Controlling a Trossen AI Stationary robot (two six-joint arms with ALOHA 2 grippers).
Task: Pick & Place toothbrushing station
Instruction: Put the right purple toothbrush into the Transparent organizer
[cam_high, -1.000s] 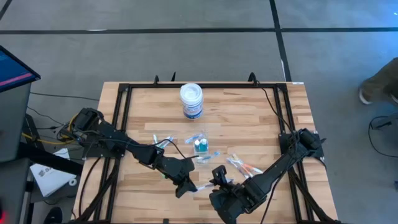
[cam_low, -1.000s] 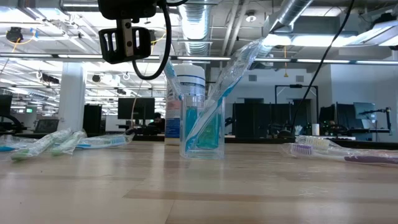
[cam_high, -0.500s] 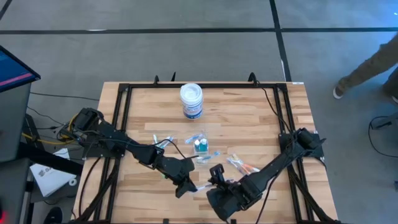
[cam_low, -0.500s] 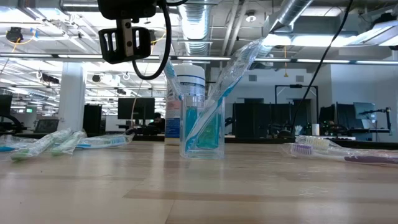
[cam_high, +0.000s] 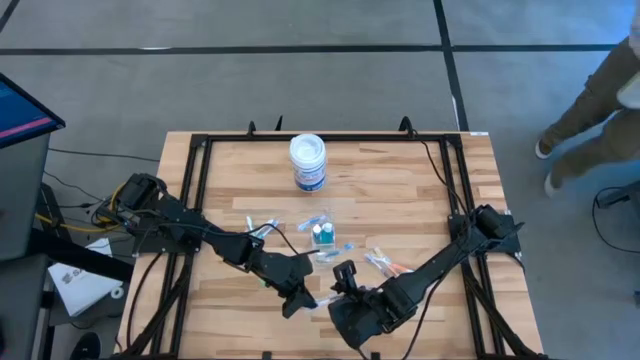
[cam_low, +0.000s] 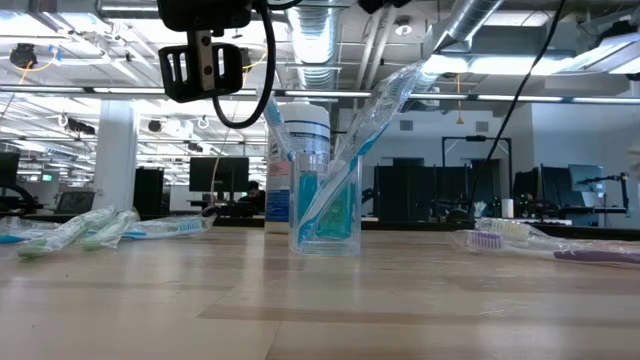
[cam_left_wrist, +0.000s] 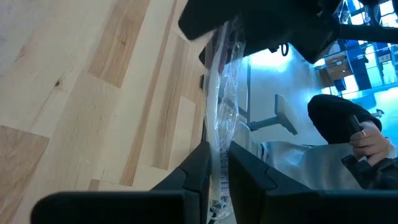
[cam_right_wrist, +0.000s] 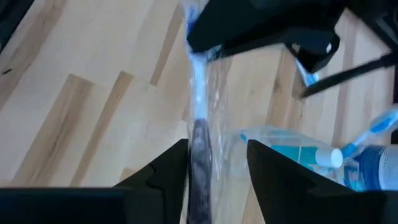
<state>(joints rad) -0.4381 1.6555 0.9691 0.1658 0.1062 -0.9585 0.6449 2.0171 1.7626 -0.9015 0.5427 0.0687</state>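
A toothbrush in a clear wrapper (cam_high: 322, 298) is held above the table's near middle. My left gripper (cam_high: 302, 297) is shut on one end of it. My right gripper (cam_high: 344, 276) is open, and its two fingers (cam_right_wrist: 166, 169) stand on either side of the toothbrush's other end (cam_right_wrist: 199, 140); I cannot tell whether they touch it. The clear cup (cam_low: 325, 205) stands upright at mid-table with two toothbrushes and two small white-capped blue-green bottles in it; it also shows in the high view (cam_high: 322, 234). More wrapped toothbrushes lie flat to its left (cam_high: 262, 226) and right (cam_high: 385, 265). My left gripper pinches the wrapped toothbrush (cam_left_wrist: 217, 163) between its two fingers, at the end toward the table's left. The fingers lie along it. The rest of the toothbrush (cam_left_wrist: 225, 74) sticks out past the fingertips toward my right gripper, clear of the table.
A white round jar with a blue label (cam_high: 308, 162) stands behind the cup toward the far edge. A black frame (cam_high: 330, 139) runs round the tabletop. A person (cam_high: 590, 110) walks on the floor beyond the table's right edge.
My right gripper has crept a little toward the table's left, closer to my left gripper and along the wrapped toothbrush. The person beyond the table's right edge has walked on.
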